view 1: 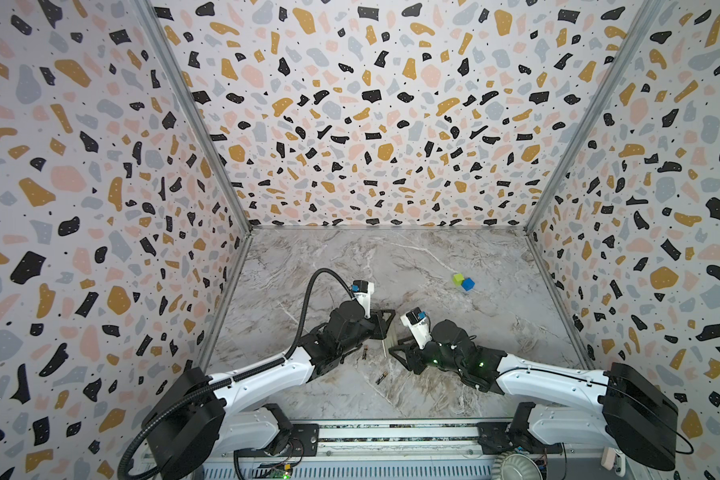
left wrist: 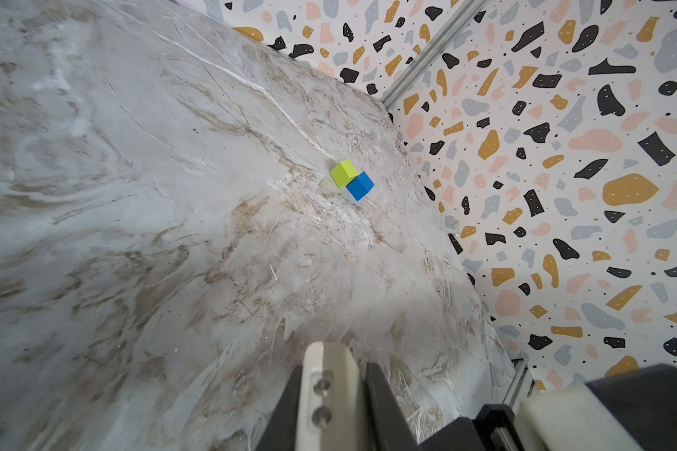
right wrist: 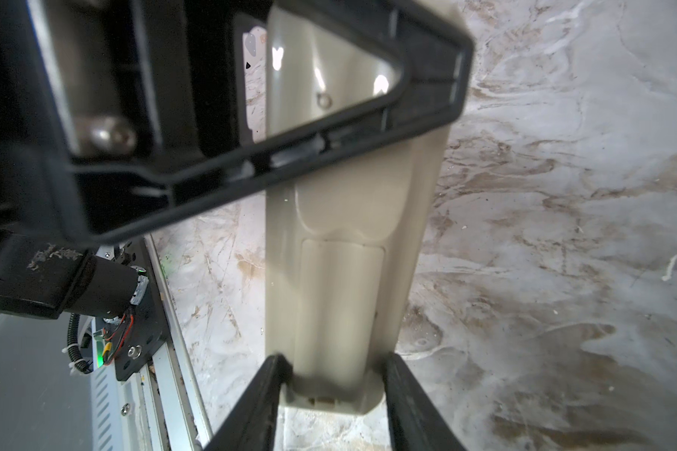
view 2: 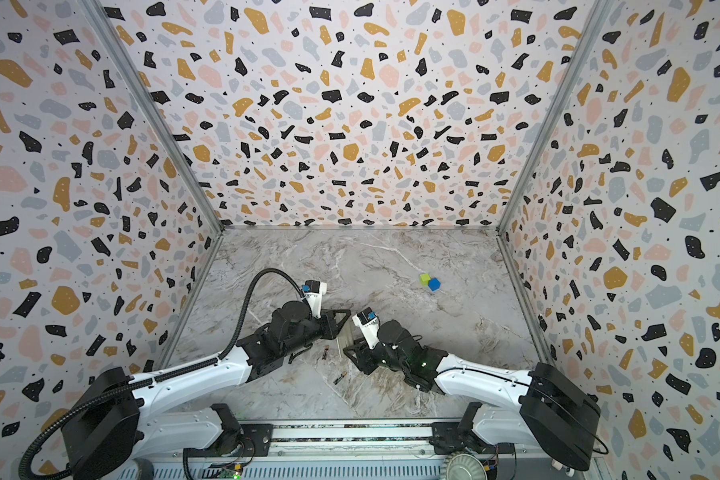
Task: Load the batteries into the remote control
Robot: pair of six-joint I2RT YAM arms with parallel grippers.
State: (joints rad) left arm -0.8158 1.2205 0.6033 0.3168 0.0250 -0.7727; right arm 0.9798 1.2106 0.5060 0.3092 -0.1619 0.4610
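Observation:
The remote control (right wrist: pixel 348 234) is a slim pale handset held above the marble table between my two grippers, with its plain back and a rectangular panel outline facing the right wrist camera. My left gripper (left wrist: pixel 335 367) is shut on one end of the remote control (left wrist: pixel 331 390). My right gripper (right wrist: pixel 335 371) is closing around the other end, a black finger on each side. In both top views the remote control (view 1: pixel 386 338) (view 2: pixel 346 336) shows as a pale strip between the left gripper (view 1: pixel 381 322) and the right gripper (view 1: pixel 395 347). Two batteries (view 1: pixel 365 353) (view 1: pixel 381 378) lie on the table just in front.
A green cube (view 1: pixel 458 278) and a blue cube (view 1: pixel 468 284) touch each other at the back right of the table (view 1: pixel 454 374). Patterned walls close in three sides. A metal rail (view 1: pixel 391 432) runs along the front edge between the arm bases.

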